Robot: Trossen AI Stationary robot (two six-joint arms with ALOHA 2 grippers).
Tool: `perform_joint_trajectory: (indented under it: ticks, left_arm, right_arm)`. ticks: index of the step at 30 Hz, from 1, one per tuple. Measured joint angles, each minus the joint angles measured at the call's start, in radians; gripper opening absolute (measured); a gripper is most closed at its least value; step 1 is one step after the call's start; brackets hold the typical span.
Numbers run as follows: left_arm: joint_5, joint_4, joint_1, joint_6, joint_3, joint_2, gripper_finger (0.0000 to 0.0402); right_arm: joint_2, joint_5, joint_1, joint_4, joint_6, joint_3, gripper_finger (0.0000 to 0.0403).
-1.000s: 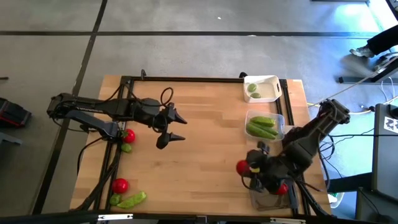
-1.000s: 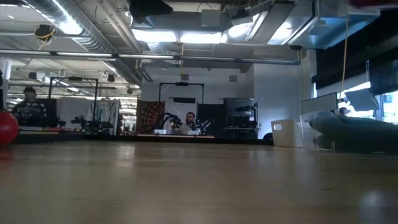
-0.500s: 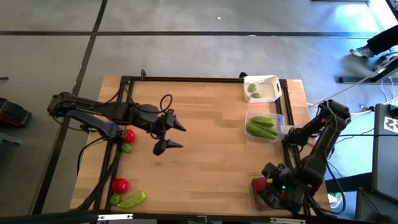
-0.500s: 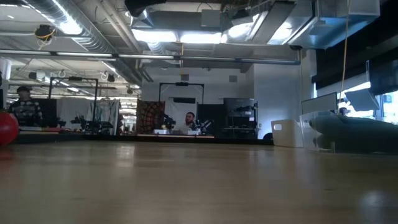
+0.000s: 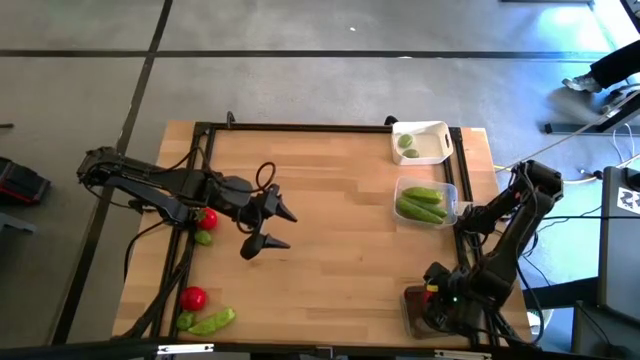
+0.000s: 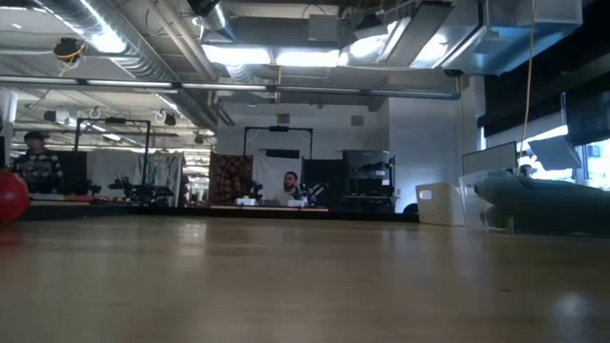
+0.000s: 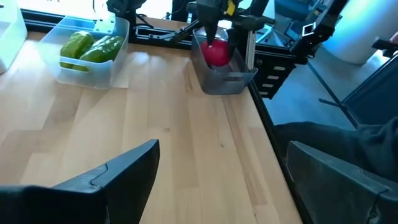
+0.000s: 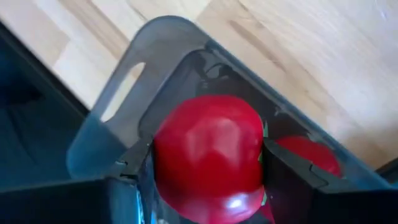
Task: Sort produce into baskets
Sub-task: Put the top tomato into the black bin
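Observation:
My right gripper [image 5: 432,302] points down over the dark grey basket [image 5: 418,318] at the table's near right corner, shut on a red tomato [image 8: 208,155]; another tomato [image 8: 308,155] lies in that basket. The clear basket [image 5: 426,200] holds green pods, the white basket [image 5: 420,142] two limes. My left gripper [image 5: 272,227] hangs open over the table's left middle, holding nothing. At the left lie a tomato [image 5: 207,218] with a lime [image 5: 204,237], and near the front edge a tomato [image 5: 193,297], a pod [image 5: 212,321] and a lime [image 5: 185,320]. My right gripper pinches the tomato by two opposite sides [image 8: 163,155] between its two fingers [image 8: 286,168]. It comes from above, pointing steeply down. The tomato hangs clear in the dark grey basket's opening [image 7: 216,53], above the tomato lying inside.
A dark frame rail [image 5: 300,127] runs along the table's far and left sides. Bare wood spreads across the table's middle [image 5: 340,240]. The low view shows one red tomato [image 6: 10,195] at its left and people at benches far behind.
My right gripper has carried the tomato toward the table's near right corner and down over the dark grey basket, rolling its wrist and tipping steeper. My left gripper has swung a little toward the near edge, still open.

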Motion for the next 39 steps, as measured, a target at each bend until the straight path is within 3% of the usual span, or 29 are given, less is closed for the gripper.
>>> perform_joint_trajectory:
  ticks: [11, 24, 34, 39]
  left_arm:
    - [0.0, 0.002, 0.0, 0.007, 0.0, 0.0, 0.0345]
    - [0.0, 0.001, 0.001, 0.01, 0.0, 0.0, 0.0345]
    - [-0.003, -0.001, 0.001, -0.002, 0.0, 0.0, 0.0345]
    - [-0.016, -0.002, 0.001, -0.02, 0.0, 0.0, 0.0345]
  right_arm:
    - [0.0, 0.0, 0.0, 0.056, 0.006, -0.105, 0.0202]
    - [0.0, -0.027, -0.003, 0.032, 0.009, -0.113, 0.0205]
    - [0.0, -0.044, -0.003, 0.005, 0.008, -0.113, 0.0286]
    - [0.0, -0.061, -0.003, -0.008, 0.022, -0.089, 0.0297]
